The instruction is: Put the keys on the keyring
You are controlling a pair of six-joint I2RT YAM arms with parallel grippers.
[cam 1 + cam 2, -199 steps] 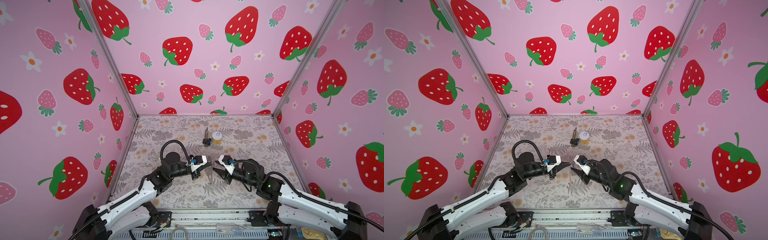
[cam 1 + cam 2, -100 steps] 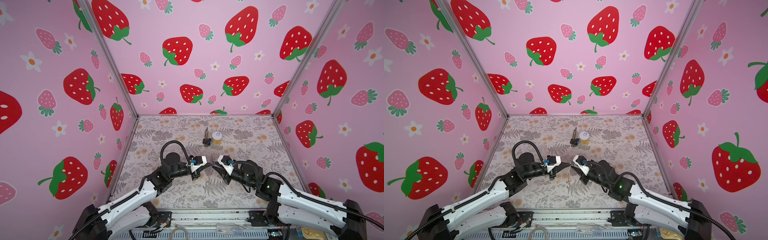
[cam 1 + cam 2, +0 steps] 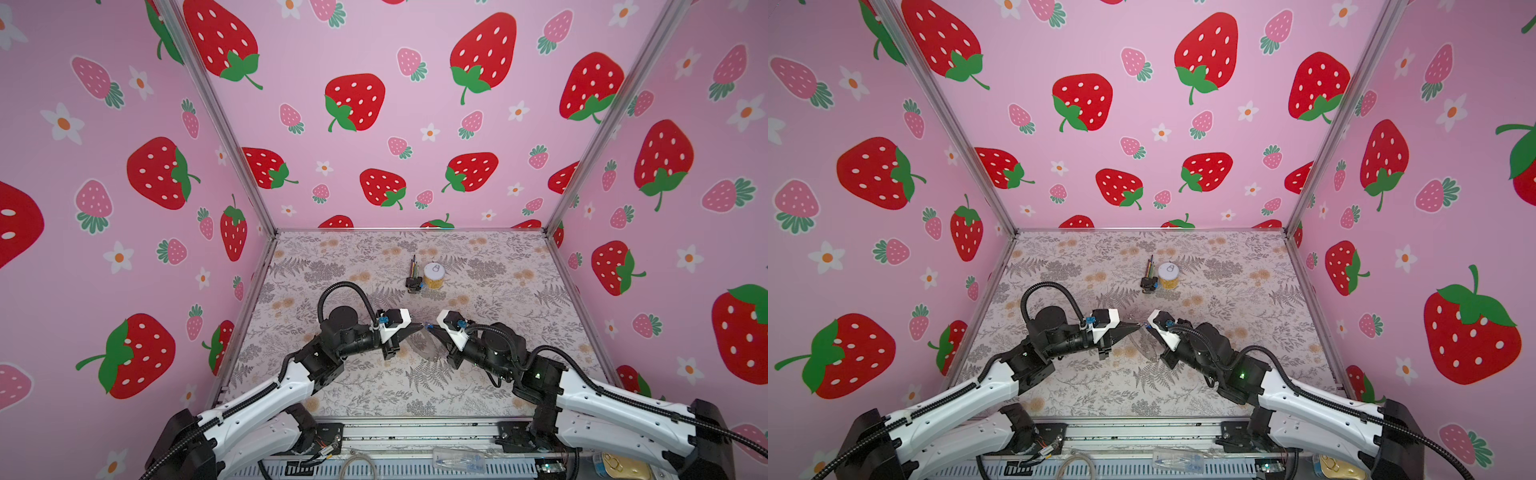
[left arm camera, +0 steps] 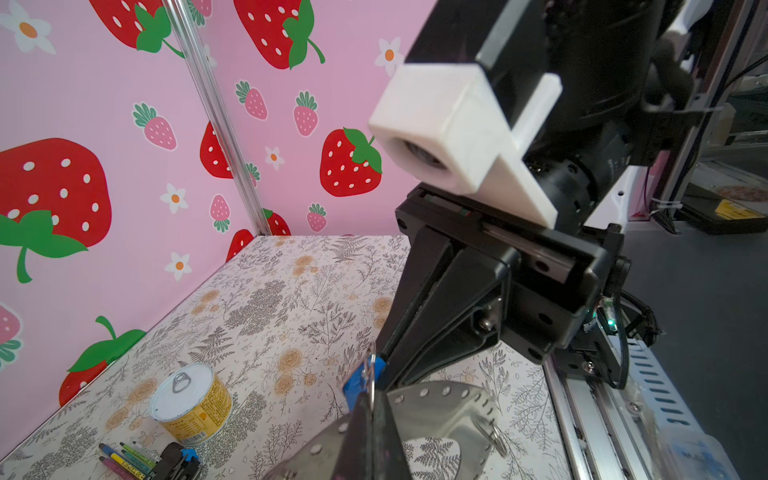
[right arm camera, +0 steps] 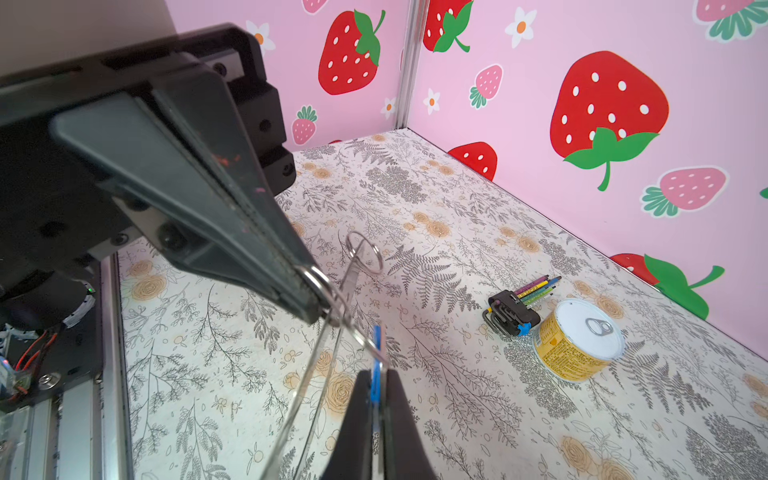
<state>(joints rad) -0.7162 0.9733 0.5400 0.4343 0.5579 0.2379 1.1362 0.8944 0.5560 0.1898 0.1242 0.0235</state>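
The left gripper (image 4: 369, 406) is clamped on the keyring (image 4: 440, 401) (wide band, dotted edge). The right gripper (image 5: 376, 380) is clamped on the blue key (image 5: 377, 347), just beside the left gripper

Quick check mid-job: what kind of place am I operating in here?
Likely a staged robot test cell, not a home: strawberry-print wall panels on metal frame posts, a floral-print tabletop, and a mounting rail carrying the left arm and right arm.
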